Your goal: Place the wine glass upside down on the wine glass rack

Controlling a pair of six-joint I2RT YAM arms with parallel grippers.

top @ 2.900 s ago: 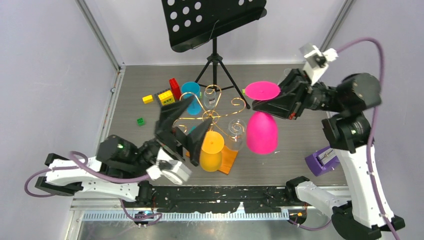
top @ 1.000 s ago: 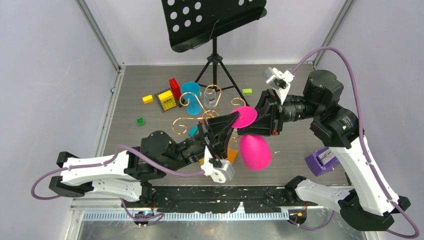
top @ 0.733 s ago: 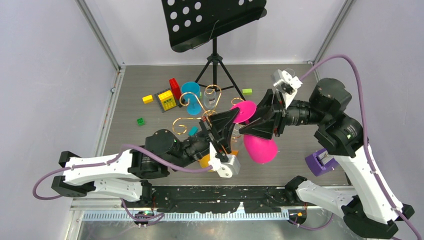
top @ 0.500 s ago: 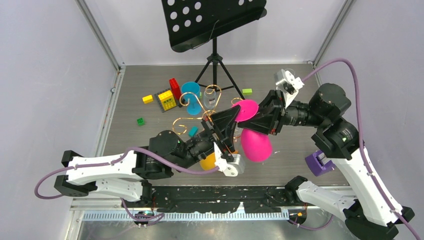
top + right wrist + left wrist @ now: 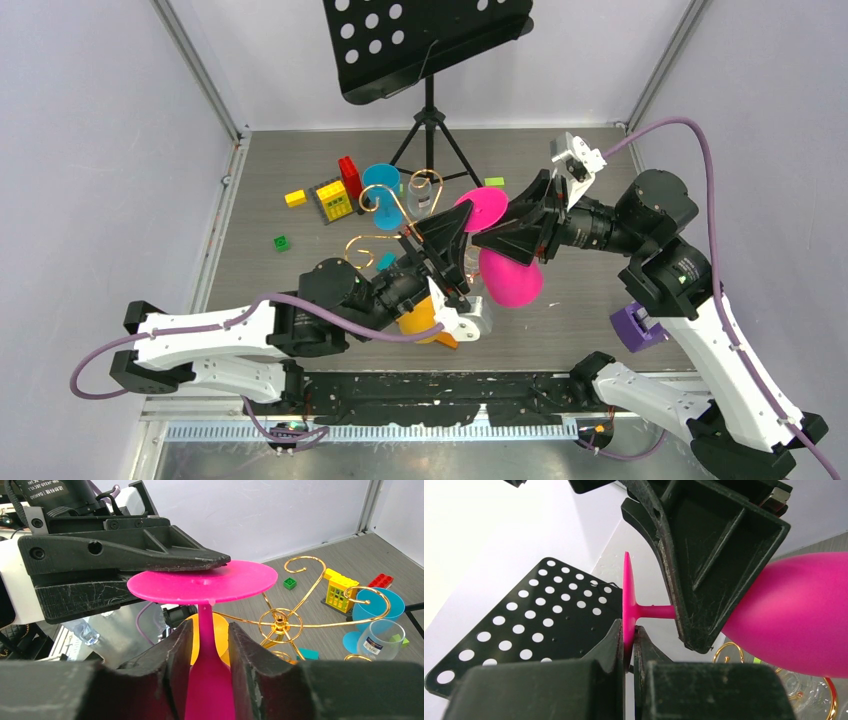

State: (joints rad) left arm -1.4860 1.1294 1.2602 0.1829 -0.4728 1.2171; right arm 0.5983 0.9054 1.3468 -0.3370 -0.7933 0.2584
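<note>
While upside down, pink wine glass (image 5: 510, 278): one, foot pinched by left gripper (image 5: 629, 639)
Right gripper (image 5: 209, 630): loose around stem
Wine glass rack (image 5: 279, 617): one orange glass (image 5: 418, 320)

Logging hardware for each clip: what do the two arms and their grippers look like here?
Both the left arm and right arm have white shells with black joints and purple cables. The left gripper and right gripper are black, wedge-shaped and scuffed.

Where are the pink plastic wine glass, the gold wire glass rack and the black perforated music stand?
Pink plastic wine glass (image 5: 512, 280): top external view, its bowl.
Gold wire glass rack (image 5: 280, 614): right wrist view, its central hub.
Black perforated music stand (image 5: 450, 25): top external view, its plate.
</note>
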